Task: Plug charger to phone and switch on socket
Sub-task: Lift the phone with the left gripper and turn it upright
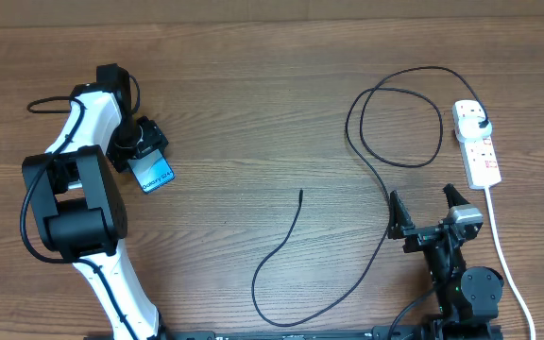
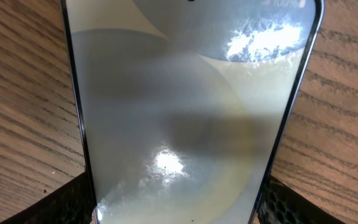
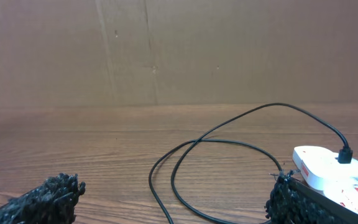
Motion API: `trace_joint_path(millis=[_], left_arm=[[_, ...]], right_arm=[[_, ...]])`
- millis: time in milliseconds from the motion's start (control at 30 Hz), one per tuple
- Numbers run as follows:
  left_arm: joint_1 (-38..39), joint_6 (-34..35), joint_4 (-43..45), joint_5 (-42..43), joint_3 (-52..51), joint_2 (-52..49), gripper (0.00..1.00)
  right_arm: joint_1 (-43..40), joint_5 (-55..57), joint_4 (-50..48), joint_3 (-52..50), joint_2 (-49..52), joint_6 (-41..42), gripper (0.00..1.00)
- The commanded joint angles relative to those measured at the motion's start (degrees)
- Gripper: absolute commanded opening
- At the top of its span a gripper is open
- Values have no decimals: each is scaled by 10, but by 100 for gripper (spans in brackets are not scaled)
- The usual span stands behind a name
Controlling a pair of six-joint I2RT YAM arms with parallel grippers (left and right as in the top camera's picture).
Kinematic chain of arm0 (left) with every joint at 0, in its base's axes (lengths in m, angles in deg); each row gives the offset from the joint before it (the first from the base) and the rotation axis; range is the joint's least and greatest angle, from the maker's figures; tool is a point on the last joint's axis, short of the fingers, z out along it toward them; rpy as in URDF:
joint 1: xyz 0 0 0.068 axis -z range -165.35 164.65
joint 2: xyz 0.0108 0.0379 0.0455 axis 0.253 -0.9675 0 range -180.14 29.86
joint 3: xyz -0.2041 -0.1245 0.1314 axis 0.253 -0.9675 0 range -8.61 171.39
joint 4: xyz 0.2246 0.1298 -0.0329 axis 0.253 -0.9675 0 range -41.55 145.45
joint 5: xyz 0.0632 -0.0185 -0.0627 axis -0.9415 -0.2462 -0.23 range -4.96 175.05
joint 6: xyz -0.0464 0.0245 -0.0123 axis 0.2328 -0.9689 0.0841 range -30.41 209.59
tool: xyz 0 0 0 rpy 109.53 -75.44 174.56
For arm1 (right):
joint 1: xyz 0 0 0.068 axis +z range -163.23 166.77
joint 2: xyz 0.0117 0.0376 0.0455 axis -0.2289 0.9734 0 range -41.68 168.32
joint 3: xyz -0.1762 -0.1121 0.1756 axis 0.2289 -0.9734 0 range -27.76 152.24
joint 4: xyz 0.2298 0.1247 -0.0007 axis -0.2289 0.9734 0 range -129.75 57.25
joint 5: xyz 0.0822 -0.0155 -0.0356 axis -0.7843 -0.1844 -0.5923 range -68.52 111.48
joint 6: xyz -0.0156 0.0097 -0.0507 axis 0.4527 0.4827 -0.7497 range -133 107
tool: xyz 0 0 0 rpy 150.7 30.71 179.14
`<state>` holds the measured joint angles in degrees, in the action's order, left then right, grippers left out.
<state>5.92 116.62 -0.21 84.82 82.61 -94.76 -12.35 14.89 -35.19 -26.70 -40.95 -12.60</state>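
The phone [image 1: 153, 176], its light blue screen up, lies at the left of the table and fills the left wrist view [image 2: 185, 112]. My left gripper [image 1: 146, 156] is shut around its middle, one finger [image 2: 67, 202] pressed against each long edge. The charger cable [image 1: 399, 161] loops over the right half of the table. Its free end [image 1: 301, 193] lies near the middle, and its plug head [image 1: 480, 124] sits in the white socket [image 1: 478, 146]. My right gripper [image 1: 426, 210] stands open and empty just before the cable loop [image 3: 191, 162], with the socket [image 3: 325, 171] to its right.
The socket's thick white cord [image 1: 504, 247] runs down the right side, past the right arm's base. A brown cardboard wall [image 3: 179, 50] closes off the back of the table. Bare wood lies between the phone and the cable's free end.
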Motion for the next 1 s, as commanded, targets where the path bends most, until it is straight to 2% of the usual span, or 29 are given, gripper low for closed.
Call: trace_joint_path(millis=[0, 467, 967], left_arm=[[2, 4, 4, 30, -15, -13, 4], [2, 4, -23, 31, 33, -12, 4], [2, 4, -134, 56, 170, -12, 4]], right_arm=[[5, 5, -2, -6, -6, -1, 100], [5, 5, -2, -6, -6, -1, 100], [5, 5, -2, -6, -6, -1, 100]])
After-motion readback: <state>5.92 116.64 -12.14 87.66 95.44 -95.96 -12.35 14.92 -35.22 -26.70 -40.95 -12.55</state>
